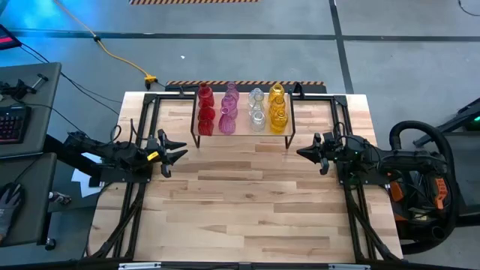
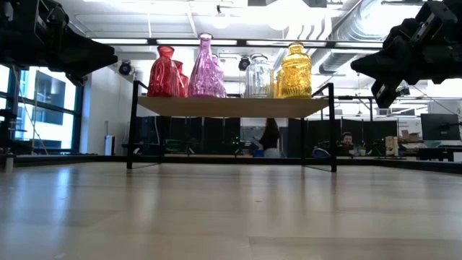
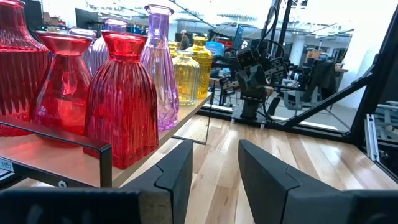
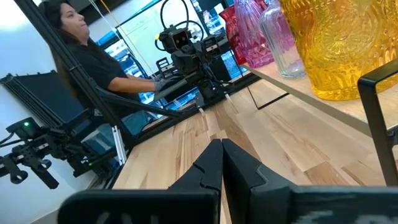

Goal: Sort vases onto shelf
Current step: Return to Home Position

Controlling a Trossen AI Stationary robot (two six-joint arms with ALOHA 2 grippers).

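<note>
Overhead view of a wooden tabletop (image 1: 247,202) with a dark robot arm at each side and a small raised shelf (image 1: 242,134) at its far edge, midway between them.

All the vases in view stand on the shelf, sorted by colour into four short rows running front to back: red vases (image 1: 205,111) nearest the left arm, then purple vases (image 1: 229,111), clear vases (image 1: 256,111) and yellow vases (image 1: 277,111) nearest the right arm. From table height they stand upright on the light plank, and the boards under and in front of the shelf are bare. No vase lies on the tabletop in any view, so the sorting looks finished — nothing seems left to pick up or straighten.

The left arm (image 1: 112,154) is held well above the tabletop at its left edge, pointing inward, just in front of the shelf's left corner and not touching it. Its wrist camera shows the left fingers (image 3: 177,177) moderately apart with nothing between them, and the red vases close beside.

The right arm (image 1: 375,161) mirrors it at the right edge. The right fingers (image 4: 208,168) are pressed almost together — empty — with a yellow vase and the shelf's black frame close alongside.

Judging by the task, only parking the arms remains, and both already look close to a resting pose. A person sits beyond the tabletop, behind the left arm.
</note>
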